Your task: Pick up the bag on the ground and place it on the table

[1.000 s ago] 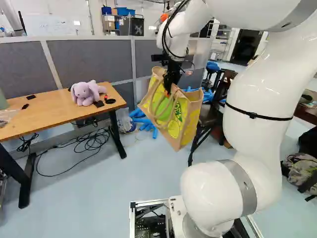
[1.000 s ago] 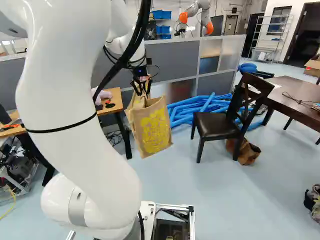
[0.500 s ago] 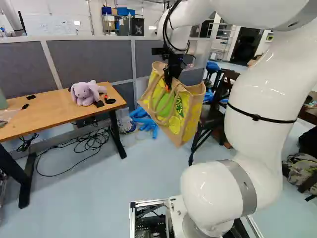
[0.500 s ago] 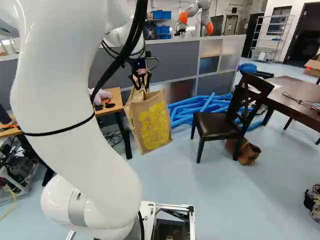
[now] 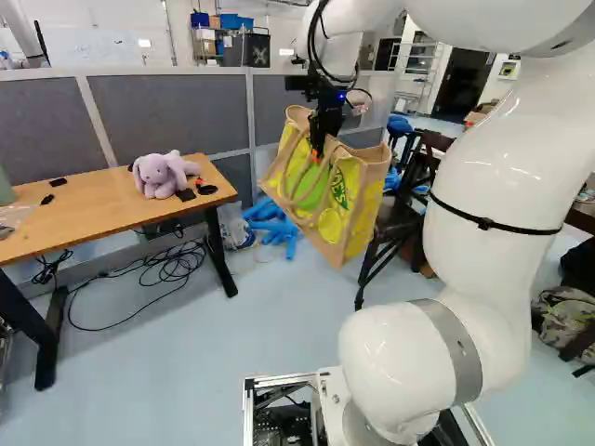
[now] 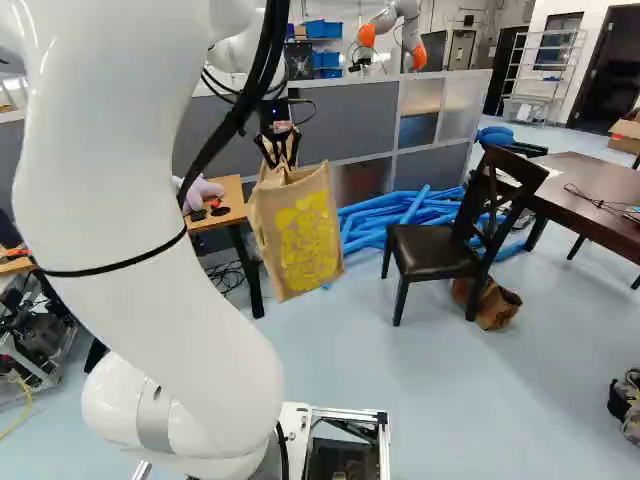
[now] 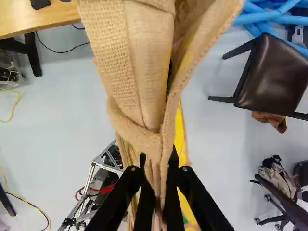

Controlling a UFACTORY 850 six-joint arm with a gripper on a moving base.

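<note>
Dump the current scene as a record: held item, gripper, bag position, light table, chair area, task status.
held: burlap tote bag with yellow print
gripper: shut on the tote bag's upper part
bag_position: hanging in the air, on neither table
light_wood_table: top holds purple plush rabbit
chair_area: dark chair, brown bag on floor beneath it; blue tubes behind
placed: no
target_table: cannot tell; dark wood table also in view
</note>
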